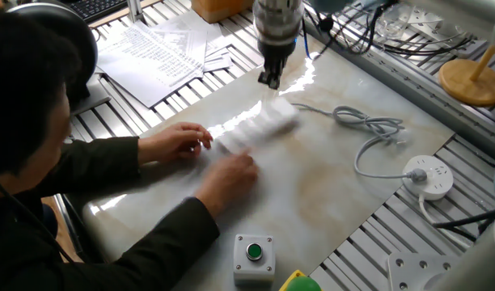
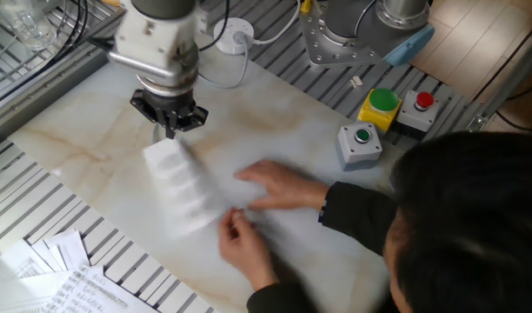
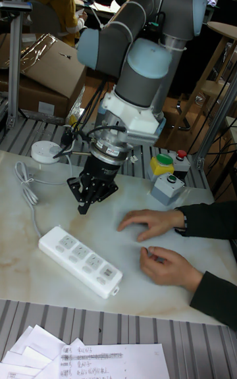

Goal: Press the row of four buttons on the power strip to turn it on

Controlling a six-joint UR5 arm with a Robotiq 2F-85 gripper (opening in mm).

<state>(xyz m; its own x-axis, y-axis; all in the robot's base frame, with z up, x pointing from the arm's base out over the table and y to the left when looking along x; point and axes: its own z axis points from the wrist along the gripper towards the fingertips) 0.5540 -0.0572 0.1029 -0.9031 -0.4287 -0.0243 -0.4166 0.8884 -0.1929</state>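
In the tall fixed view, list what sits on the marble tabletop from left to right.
Grey cord → round white socket hub → power strip → person's two hands, with the grey box with the green button behind them.

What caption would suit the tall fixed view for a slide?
Gripper hangs above the white power strip on the marble table, while a person's two hands rest beside it.

You're looking at one power strip [image 3: 79,261], one claw [image 3: 84,207], two hands [image 3: 153,224] [image 3: 170,267], one round socket hub [image 1: 428,177].
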